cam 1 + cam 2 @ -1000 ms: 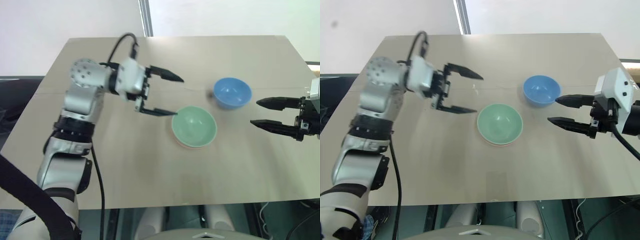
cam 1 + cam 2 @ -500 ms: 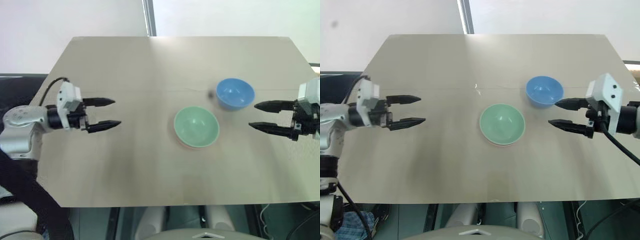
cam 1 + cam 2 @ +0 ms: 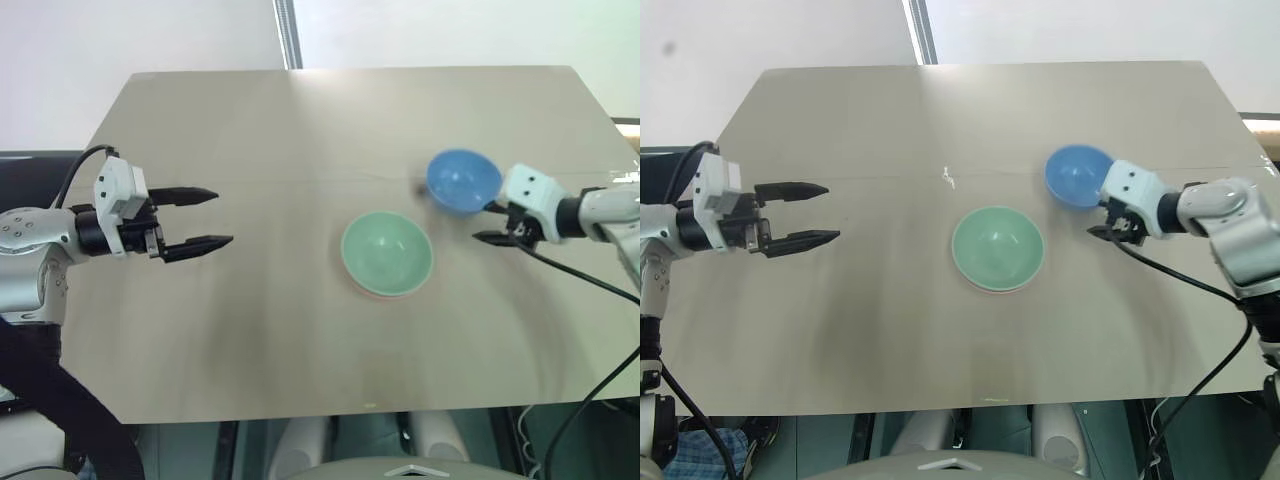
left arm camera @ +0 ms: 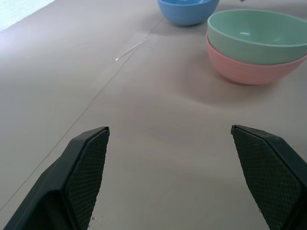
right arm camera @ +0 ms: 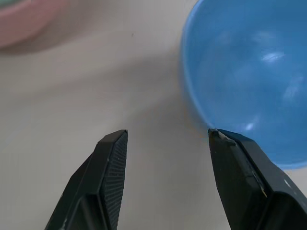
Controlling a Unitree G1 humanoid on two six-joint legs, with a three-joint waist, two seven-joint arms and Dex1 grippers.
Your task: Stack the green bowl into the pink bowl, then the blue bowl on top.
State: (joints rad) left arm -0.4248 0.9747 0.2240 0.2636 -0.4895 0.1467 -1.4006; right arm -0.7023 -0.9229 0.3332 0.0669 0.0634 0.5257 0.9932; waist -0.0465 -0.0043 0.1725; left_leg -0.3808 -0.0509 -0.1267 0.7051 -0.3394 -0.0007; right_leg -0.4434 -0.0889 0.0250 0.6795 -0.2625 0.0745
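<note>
Head views: I see the green bowl (image 3: 387, 253) sitting near the middle of the counter (image 3: 300, 130), nothing inside it, with only a thin rim of the pink bowl (image 3: 380, 292) peeking out beneath.
Blue bowl: from my head views the blue bowl (image 3: 463, 181) is empty, close beside the green bowl on its far right, not touching it.
Left claw: my left claw (image 3: 205, 217) hangs well to the left of the green bowl, its fingers spread apart and clamping nothing.
Right claw: my right claw (image 3: 491, 222) is at the blue bowl's near right edge, fingers apart.
Left wrist view: here I get the side profile the head views lack, the green bowl nested in the pink bowl (image 4: 249, 71), and the blue bowl (image 4: 187, 10) beyond.
Right wrist view: here I see one finger (image 5: 244, 167) over the blue bowl's (image 5: 254, 76) rim, the other outside above the counter; whether it touches I cannot tell.
</note>
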